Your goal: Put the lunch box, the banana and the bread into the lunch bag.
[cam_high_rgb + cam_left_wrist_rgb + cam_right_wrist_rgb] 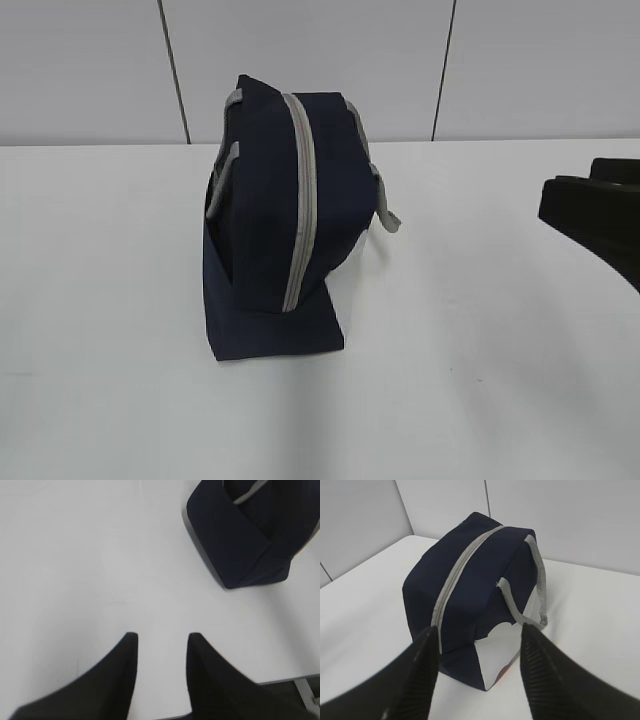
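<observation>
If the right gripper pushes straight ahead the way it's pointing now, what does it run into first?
Most likely the lunch bag. In the right wrist view the open right gripper frames the bag's near end and its closed grey zipper, with nothing in between. How far off the bag is cannot be judged.

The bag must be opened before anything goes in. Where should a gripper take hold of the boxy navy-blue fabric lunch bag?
Probably the grey strap handle on the lunch bag: it arches clear of the side wall, so open fingers could come from the right and close across it.
</observation>
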